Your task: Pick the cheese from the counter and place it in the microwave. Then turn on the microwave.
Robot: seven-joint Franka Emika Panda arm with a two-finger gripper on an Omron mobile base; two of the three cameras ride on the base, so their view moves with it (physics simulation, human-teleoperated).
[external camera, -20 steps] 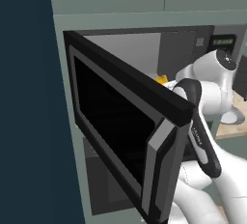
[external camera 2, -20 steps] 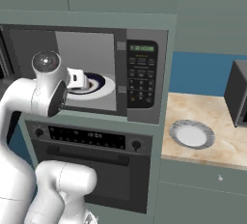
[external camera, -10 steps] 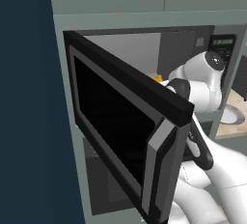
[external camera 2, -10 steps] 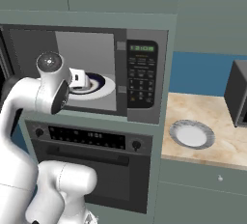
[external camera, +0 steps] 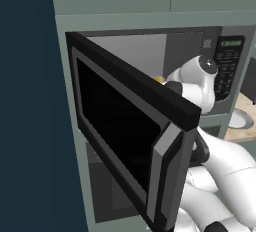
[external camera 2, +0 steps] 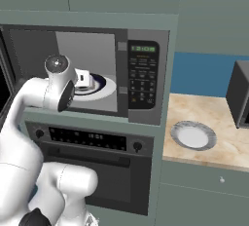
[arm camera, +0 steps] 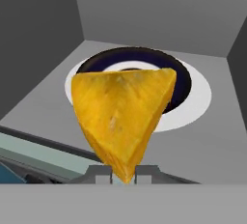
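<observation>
the small yellow-orange wedge of cheese (arm camera: 123, 119) hangs pinched at its narrow lower tip by the two-finger gripper (arm camera: 123, 174), whose jaws are clamped on it, just inside the open mouth of the wide built-in black microwave (external camera 2: 141, 81) and above the round white turntable plate with a dark centre (arm camera: 193, 105). it looks light and fairly firm, with a rough rind that should not slip much. held by the thin point only, it could pivot or tip; a hold across the thicker middle seems safer. the silver-framed dark window door (external camera: 125, 141) stands swung wide.
</observation>
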